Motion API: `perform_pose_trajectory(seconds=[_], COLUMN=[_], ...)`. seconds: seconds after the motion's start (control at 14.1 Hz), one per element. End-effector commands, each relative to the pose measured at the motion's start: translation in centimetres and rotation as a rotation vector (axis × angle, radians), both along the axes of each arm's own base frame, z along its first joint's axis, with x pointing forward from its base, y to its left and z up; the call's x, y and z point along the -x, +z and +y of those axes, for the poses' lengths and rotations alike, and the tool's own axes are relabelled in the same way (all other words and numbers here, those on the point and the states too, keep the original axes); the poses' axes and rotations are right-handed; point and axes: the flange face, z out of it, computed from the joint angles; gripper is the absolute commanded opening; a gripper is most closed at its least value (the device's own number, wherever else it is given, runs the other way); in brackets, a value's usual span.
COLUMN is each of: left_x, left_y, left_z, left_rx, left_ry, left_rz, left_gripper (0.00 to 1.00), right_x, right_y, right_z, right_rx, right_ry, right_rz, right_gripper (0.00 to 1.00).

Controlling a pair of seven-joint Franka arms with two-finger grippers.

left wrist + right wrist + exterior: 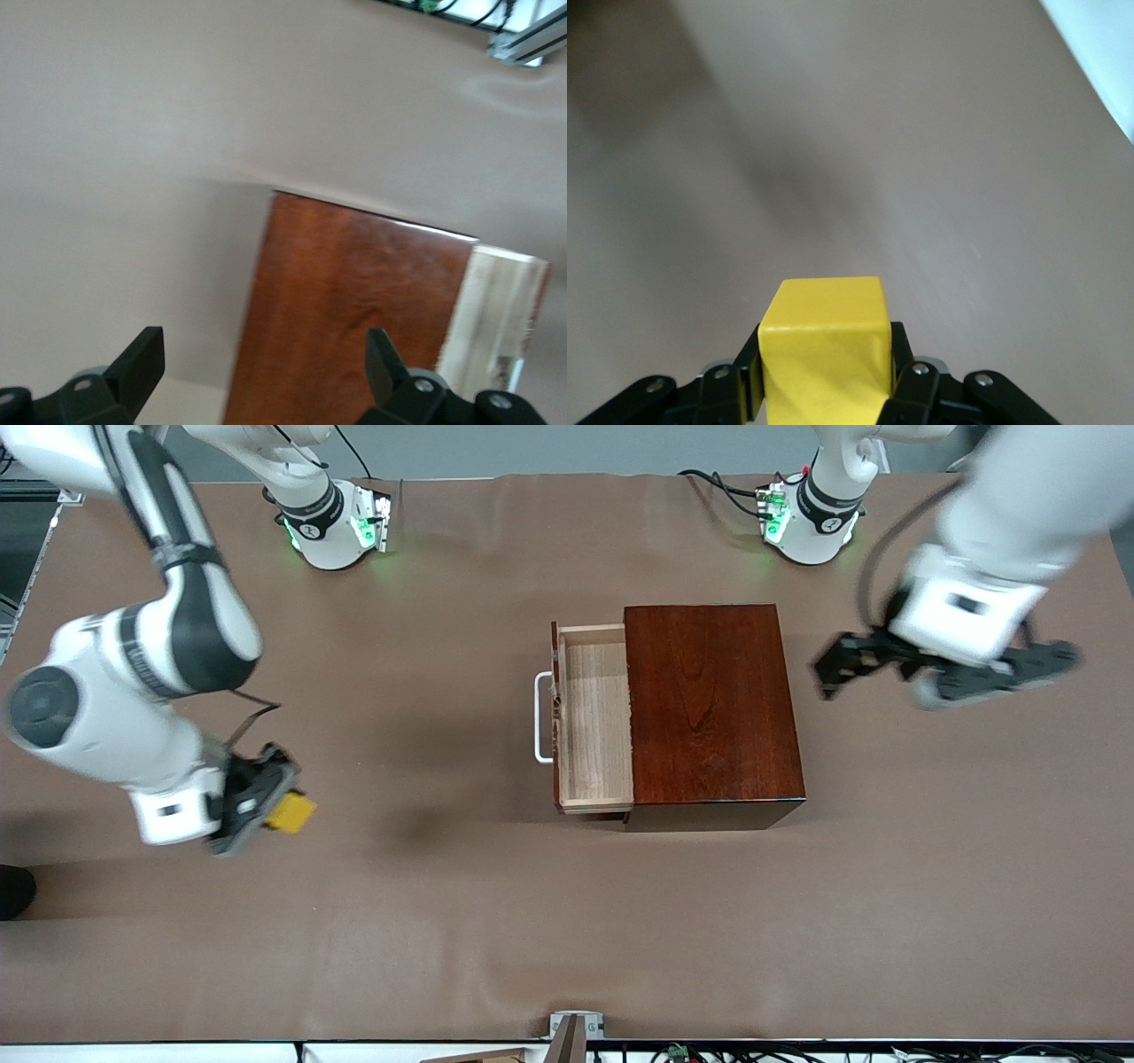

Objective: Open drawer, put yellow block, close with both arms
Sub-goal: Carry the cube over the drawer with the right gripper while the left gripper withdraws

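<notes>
My right gripper clenches the yellow block above the counter; next I carry it over the open drawer. My left gripper waits, released.

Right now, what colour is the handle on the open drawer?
White. The handle is a U-shaped bar on the drawer front, best seen in the front view.

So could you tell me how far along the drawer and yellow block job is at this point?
Done: the drawer stands pulled out of the wooden box, its tray empty. In hand: the right end effector is shut on the yellow block, over the table toward the right arm's end. The left end effector hangs open beside the box. Left: dropping the block in and closing the drawer.
</notes>
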Motion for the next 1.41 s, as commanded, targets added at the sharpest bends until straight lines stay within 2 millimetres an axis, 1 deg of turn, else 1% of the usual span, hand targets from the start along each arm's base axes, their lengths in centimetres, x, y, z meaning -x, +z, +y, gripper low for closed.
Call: perform_pose_trajectory(seconds=[0.0, 0.07, 0.14, 0.21, 0.28, 0.35, 0.42, 0.49, 0.57, 0.64, 0.71, 0.78, 0.92, 0.99, 1.13, 1.27, 1.34], left_x=[1.3, 1.4, 1.5, 1.4, 1.3, 1.2, 1.1, 0.9, 0.8, 0.7, 0.6, 0.6, 0.6, 0.6, 0.3, 0.2, 0.2], left_y=[-1.3, -1.8, -2.0, -2.0, -2.0, -2.2, -2.3, -2.2, -2.2, -2.1, -2.1, -2.1, -2.3, -2.3, -2.6, -2.9, -2.9], left_z=[4.8, 6.3, 6.8, 6.9, 6.9, 7.1, 7.4, 8.4, 8.8, 8.9, 8.9, 9.0, 9.1, 9.1, 9.0, 8.5, 8.5], left_rx=[0.022, 0.018, 0.017, 0.018, 0.015, 0.013, 0.012, 0.012, 0.008, 0.004, 0.004, 0.002, 0.004, 0.003, 0.006, 0.007, 0.007], left_ry=[-0.003, 0.02, 0.03, 0.028, -0.006, -0.09, -0.139, -0.161, -0.19, -0.253, -0.272, -0.271, -0.263, -0.259, -0.198, -0.116, -0.111], left_rz=[0.046, 0.055, 0.058, 0.055, 0.047, 0.043, 0.043, 0.037, 0.034, 0.02, 0.016, 0.016, 0.02, 0.025, 0.032, 0.039, 0.041], left_gripper=[1.0, 1.0, 1.0, 1.0, 1.0, 1.0, 1.0, 1.0, 1.0, 1.0, 1.0, 1.0, 1.0, 1.0, 1.0, 1.0, 1.0], right_x=[2.4, 3.3, 4.1, 5.0, 6.0, 6.8, 7.2, 7.2, 7.9, 9.5, 10.4, 10.6, 11.9, 11.8, 11.2, 11.7, 11.5], right_y=[1.1, 1.1, 1.5, 1.8, 1.4, 0.6, 0.0, -0.8, -1.5, -1.9, -2.5, -3.5, -4.4, -3.9, -3.3, -3.1, -3.2], right_z=[6.9, 9.9, 12.6, 15.3, 18.2, 20.5, 22.5, 24.3, 26.8, 29.6, 31.2, 31.8, 33.9, 34.5, 34.1, 35.1, 35.5], right_rx=[-0.02, -0.011, 0.009, 0.023, 0.033, 0.036, 0.039, 0.078, 0.141, 0.173, 0.188, 0.198, 0.197, 0.191, 0.203, 0.195, 0.195], right_ry=[0.159, 0.214, 0.271, 0.317, 0.372, 0.401, 0.436, 0.489, 0.559, 0.613, 0.635, 0.639, 0.606, 0.598, 0.584, 0.556, 0.538], right_rz=[-0.011, -0.027, -0.06, -0.077, -0.083, -0.077, -0.082, -0.102, -0.131, -0.14, -0.118, -0.092, -0.09, -0.099, -0.092, -0.103, -0.109], right_gripper=[0.0, 0.0, 0.0, 0.0, 0.0, 0.0, 0.0, 0.0, 0.0, 0.0, 0.0, 0.0, 0.0, 0.0, 0.0, 0.0, 0.0])
